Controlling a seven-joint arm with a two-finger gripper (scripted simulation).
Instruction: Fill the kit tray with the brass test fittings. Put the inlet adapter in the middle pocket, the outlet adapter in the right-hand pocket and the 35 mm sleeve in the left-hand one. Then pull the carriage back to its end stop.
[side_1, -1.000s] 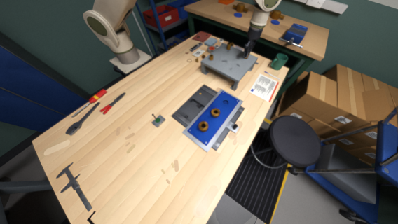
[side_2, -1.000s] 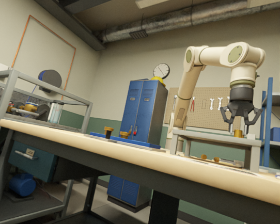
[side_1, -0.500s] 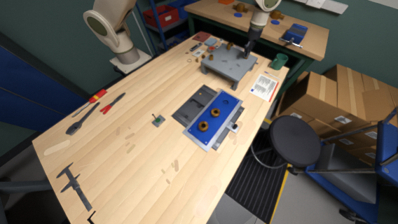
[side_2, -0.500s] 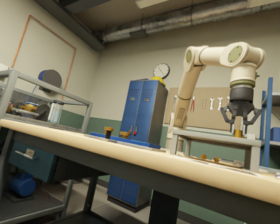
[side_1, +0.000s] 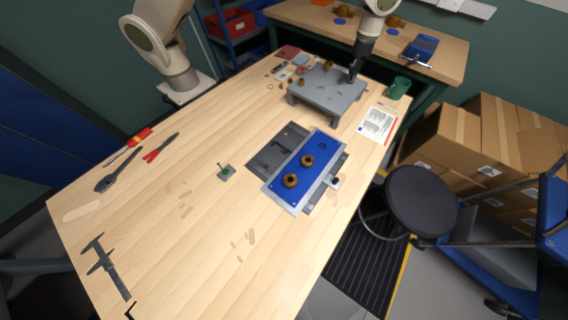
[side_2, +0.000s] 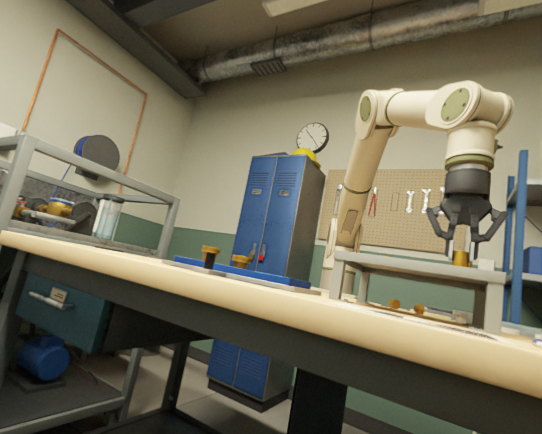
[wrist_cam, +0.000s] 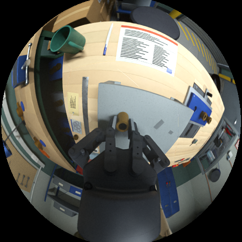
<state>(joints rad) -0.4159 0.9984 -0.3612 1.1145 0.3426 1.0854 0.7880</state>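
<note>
Two brass fittings (side_1: 298, 170) sit in pockets of the blue kit tray (side_1: 305, 169) on its grey carriage, and the tray's third pocket (side_1: 321, 146), the far one, is empty. A plain brass sleeve (wrist_cam: 122, 121) stands upright on the grey raised stand (side_1: 326, 90) at the bench's far end, gripped by my closed gripper (wrist_cam: 121, 125), which reaches straight down on it. The same sleeve (side_2: 460, 258) shows between the fingers in the second side camera. No other brass fitting stands on the stand. The carriage's black knob (side_1: 336, 179) sticks out toward the stool.
The stand's edge lies close by my fingers, with a green mug (side_1: 398, 87), a pen and a printed sheet (side_1: 377, 124) beyond it. Small parts (side_1: 285, 75) lie left of the stand. Pliers, a screwdriver (side_1: 127, 145) and a caliper (side_1: 106, 265) lie on the bench's near half.
</note>
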